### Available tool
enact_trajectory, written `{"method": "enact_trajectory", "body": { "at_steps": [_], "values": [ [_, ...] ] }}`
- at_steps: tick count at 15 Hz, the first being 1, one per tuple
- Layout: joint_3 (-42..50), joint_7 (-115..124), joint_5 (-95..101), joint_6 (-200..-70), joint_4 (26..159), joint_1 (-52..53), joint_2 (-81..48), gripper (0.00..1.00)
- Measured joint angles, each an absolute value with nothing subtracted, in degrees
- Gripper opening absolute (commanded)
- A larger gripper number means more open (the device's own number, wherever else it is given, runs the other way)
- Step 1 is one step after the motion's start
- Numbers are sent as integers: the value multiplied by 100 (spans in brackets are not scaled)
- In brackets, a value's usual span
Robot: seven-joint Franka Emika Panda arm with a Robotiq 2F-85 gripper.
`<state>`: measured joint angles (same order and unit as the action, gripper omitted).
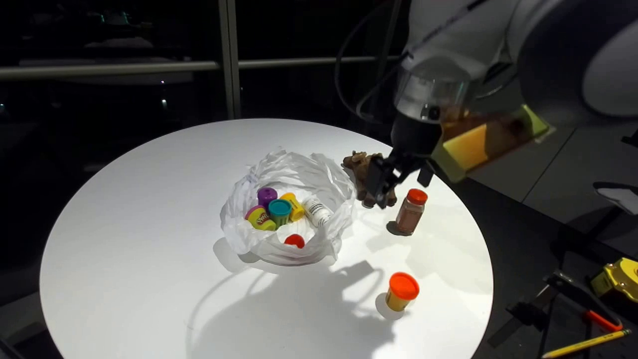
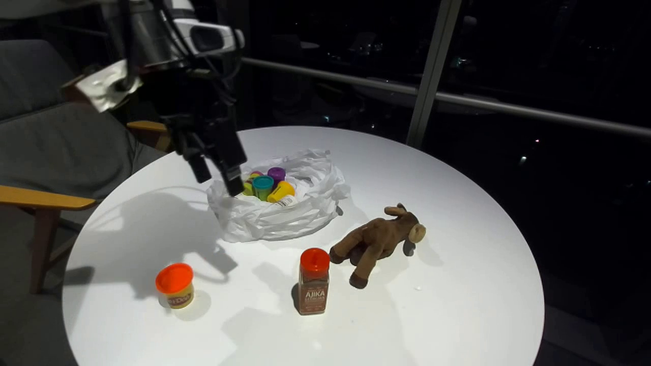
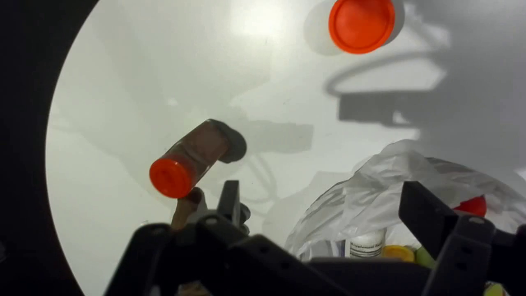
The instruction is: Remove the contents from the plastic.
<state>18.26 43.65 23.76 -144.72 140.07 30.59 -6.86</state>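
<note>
The plastic [image 1: 294, 169] is a crumpled whitish bag, spread open on the round table. Inside it lie a purple tub [image 1: 267, 195], a teal-lidded tub [image 1: 280, 211], a yellow-and-pink tub [image 1: 259, 218], a yellow tub [image 1: 294, 206], a white bottle [image 1: 317, 211] and a red piece [image 1: 294, 241]. Outside the bag are a brown animal figure [image 2: 379, 239], a red-capped bottle [image 2: 314, 290] standing upright, and an orange-lidded tub [image 2: 176, 284]. My gripper [image 3: 320, 197] hovers above the tabletop, open, nothing between its fingers. In the wrist view its body hides part of the bag and most of the animal.
The white round table [image 1: 139, 199] carries everything, its edge [image 2: 529, 264] curving all around. A grey armchair [image 2: 61, 127] with wooden arms stands beside it. Window bars [image 1: 229, 60] rise behind. Tools and a pencil [image 1: 585, 344] lie off the table in an exterior view.
</note>
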Motion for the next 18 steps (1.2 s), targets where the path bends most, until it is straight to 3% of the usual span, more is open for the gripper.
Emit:
{"method": "enact_trajectory", "body": {
  "at_steps": [4,8,13,18],
  "values": [
    [949,2632,1744,-13796,13038,1707,-604,100],
    [379,941,601,-13329,11829,1018,-888,100],
    [-102,93,-109,-12584,10738,738,-1562,100],
    [-176,41,-143,-12466,10530,712,-1765,100]
  ]
}}
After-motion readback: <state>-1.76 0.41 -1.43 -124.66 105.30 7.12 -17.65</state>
